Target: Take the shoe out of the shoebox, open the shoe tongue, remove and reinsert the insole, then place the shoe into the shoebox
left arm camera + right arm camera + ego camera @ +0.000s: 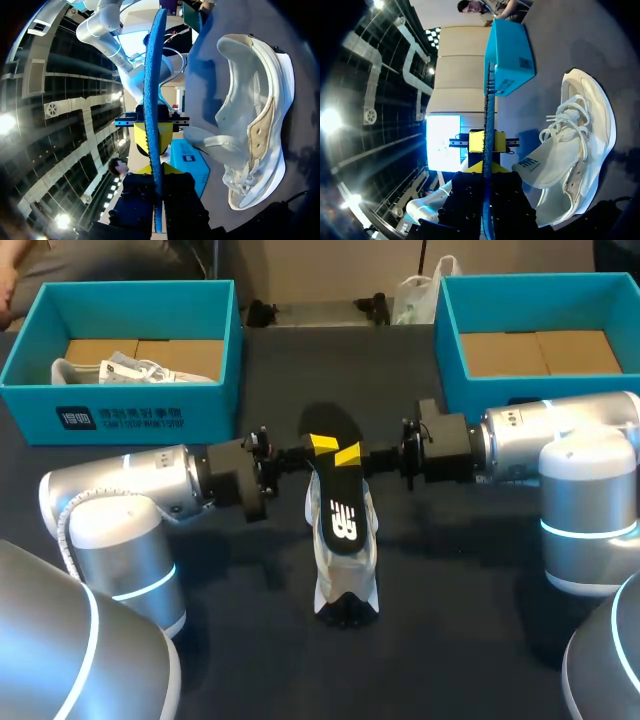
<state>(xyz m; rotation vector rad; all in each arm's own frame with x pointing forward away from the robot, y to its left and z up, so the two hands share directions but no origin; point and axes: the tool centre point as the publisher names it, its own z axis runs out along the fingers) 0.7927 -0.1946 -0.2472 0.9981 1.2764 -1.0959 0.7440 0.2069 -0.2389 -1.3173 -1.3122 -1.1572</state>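
- Head view: the black insole (338,495) is held over the white shoe (347,575), which rests on the dark surface (470,580) between the two arms.
- The left fingers (322,444) are closed to a narrow gap, pinching the insole near its far end.
- The right fingers (348,454) are pinched on the same end from the opposite side; in both wrist views the insole is seen edge-on between yellow tips.

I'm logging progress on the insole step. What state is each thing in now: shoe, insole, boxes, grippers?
insole: out of the shoe, held in the air above it
shoe: upright on the table, outside both boxes, tongue pulled open
left shoebox: open, white items inside
right shoebox: open
left gripper: shut on the insole
right gripper: shut on the insole
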